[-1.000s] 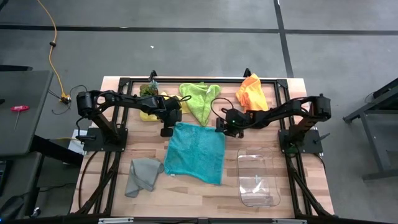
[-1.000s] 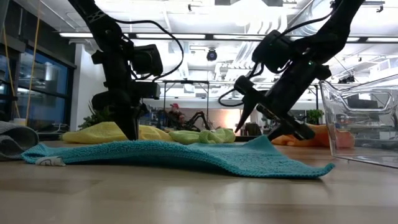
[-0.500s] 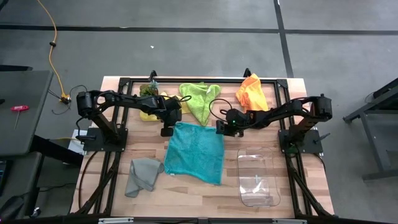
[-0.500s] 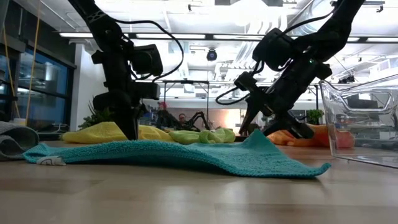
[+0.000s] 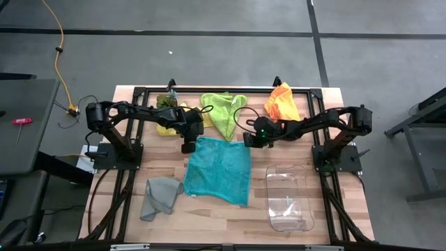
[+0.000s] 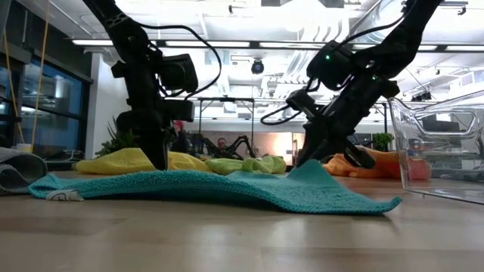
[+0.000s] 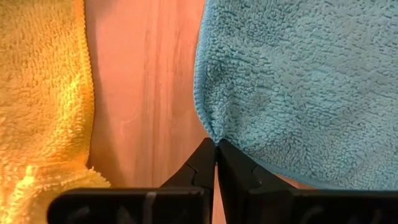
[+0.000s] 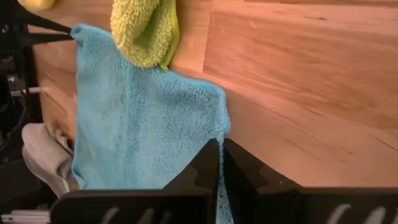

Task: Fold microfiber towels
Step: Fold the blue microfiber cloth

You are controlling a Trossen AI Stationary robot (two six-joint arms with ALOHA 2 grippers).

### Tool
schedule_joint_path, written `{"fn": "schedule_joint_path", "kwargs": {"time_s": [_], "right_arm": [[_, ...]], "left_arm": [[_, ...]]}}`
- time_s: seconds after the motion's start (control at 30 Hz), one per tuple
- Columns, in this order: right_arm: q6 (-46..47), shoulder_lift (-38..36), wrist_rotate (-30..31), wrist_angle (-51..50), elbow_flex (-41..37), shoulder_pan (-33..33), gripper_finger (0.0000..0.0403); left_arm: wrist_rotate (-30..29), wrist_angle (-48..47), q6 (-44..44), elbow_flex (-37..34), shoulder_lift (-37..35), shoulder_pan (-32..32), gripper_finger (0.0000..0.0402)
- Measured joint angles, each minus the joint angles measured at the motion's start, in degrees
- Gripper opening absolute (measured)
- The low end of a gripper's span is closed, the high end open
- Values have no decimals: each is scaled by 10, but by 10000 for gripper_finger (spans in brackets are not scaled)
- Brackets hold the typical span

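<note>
A grey towel [image 5: 161, 196] lies crumpled at the near left of the table [image 5: 327, 97], just left of the teal towel [image 5: 219, 169]. Farther back, a yellow towel [image 5: 169, 127] sits bunched under the left arm, with a small dark-green plant clump [image 5: 166, 100] at the far edge behind it.

The left end effector [image 5: 188, 146] is down at the teal towel's far left corner. The left wrist view shows its fingers [image 7: 198, 167] pressed together, pinching that corner's edge, with bare wood and the yellow towel beside it.

The teal towel is spread mostly flat in the middle of the table, its near edge slightly askew. In the low view it lies along the wood with its far right corner drawn up into a small peak. A lime green towel [image 5: 223, 111] is heaped at the far middle, just behind the teal one and touching its far edge.

The right end effector [image 5: 249, 139] is at the teal towel's far right corner. In the right wrist view its fingers [image 8: 205, 165] are closed together on that corner, with the cloth's edge running down between them.

An orange towel [image 5: 282, 102] is bunched at the far right. A clear bin [image 5: 288, 197] stands at the near right, apart from the teal towel.
</note>
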Motion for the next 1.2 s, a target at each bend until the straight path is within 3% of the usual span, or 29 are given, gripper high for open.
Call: {"fn": "schedule_joint_path", "kwargs": {"time_s": [0.23, 0.6, 0.87, 1.2], "right_arm": [[-65, -26, 13, -31, 0, -32, 2], [-234, -180, 45, -141, 0, -94, 0], [-326, -237, 81, -170, 0, -17, 0], [-332, -241, 107, -193, 0, 74, 0]], "left_arm": [[-15, -15, -20, 13, 0, 7, 0], [-79, -84, 45, 109, -3, 31, 0], [-98, -91, 52, 119, -58, -3, 0], [-106, -112, 0, 119, -146, -113, 0]]}}
